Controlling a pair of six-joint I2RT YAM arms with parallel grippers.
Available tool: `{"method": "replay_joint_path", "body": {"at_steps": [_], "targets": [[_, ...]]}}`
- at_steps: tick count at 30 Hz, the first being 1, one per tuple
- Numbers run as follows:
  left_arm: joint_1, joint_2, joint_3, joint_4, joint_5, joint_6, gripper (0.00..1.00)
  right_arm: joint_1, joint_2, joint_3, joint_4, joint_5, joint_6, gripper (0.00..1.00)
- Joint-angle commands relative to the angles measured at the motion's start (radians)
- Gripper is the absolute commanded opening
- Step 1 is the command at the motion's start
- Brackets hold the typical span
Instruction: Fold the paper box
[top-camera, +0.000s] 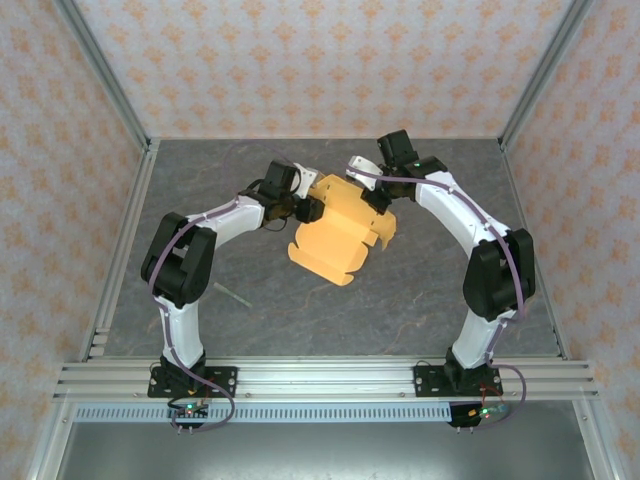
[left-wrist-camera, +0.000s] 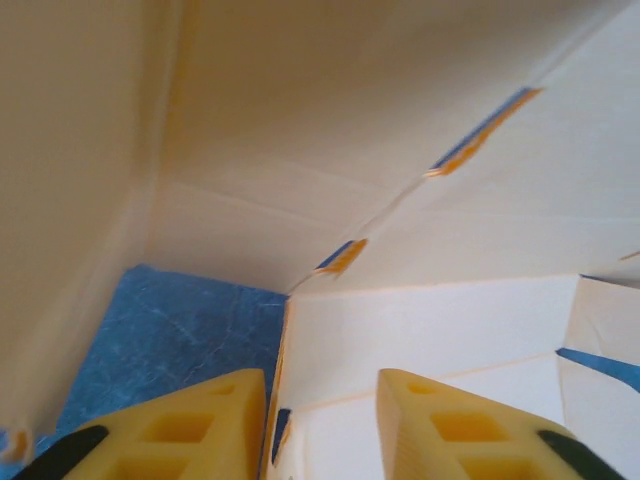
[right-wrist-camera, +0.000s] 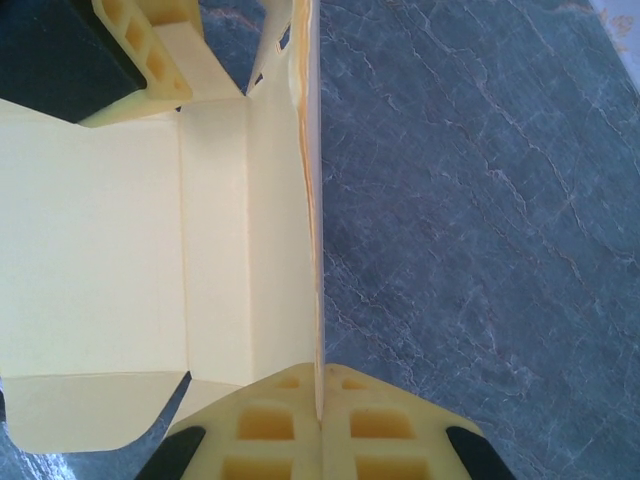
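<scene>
The paper box (top-camera: 335, 240) is an orange-yellow die-cut sheet, partly folded and held up over the middle of the table between both arms. My right gripper (right-wrist-camera: 320, 378) is shut on one thin upright wall of the paper box (right-wrist-camera: 120, 250), pinching its edge; from above the right gripper (top-camera: 358, 182) meets the sheet's far edge. My left gripper (top-camera: 316, 205) reaches into the sheet's left side. Up close the left gripper (left-wrist-camera: 320, 385) stands open, a flap of the paper box (left-wrist-camera: 430, 320) rising between its fingers, close to the left finger (left-wrist-camera: 200, 425).
The dark grey marbled table (top-camera: 250, 290) lies under the sheet. A metal frame (top-camera: 120, 250) and patterned walls close in the sides and back. A thin pale strip (top-camera: 235, 295) lies on the table near the left arm.
</scene>
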Motion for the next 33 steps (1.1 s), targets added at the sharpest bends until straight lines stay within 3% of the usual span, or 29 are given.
{"method": "replay_joint_path", "body": {"at_steps": [1, 24, 33], "targets": [[-0.007, -0.023, -0.016, 0.055, 0.069, -0.040, 0.31, -0.003, 0.012, 0.035, 0.023, 0.004, 0.026, 0.00], [-0.054, 0.070, -0.035, 0.163, 0.054, -0.095, 0.34, -0.002, -0.006, -0.006, 0.091, -0.027, 0.083, 0.00], [-0.047, -0.013, -0.073, 0.149, 0.018, -0.084, 0.35, -0.002, -0.009, -0.012, 0.083, 0.031, 0.062, 0.00]]}}
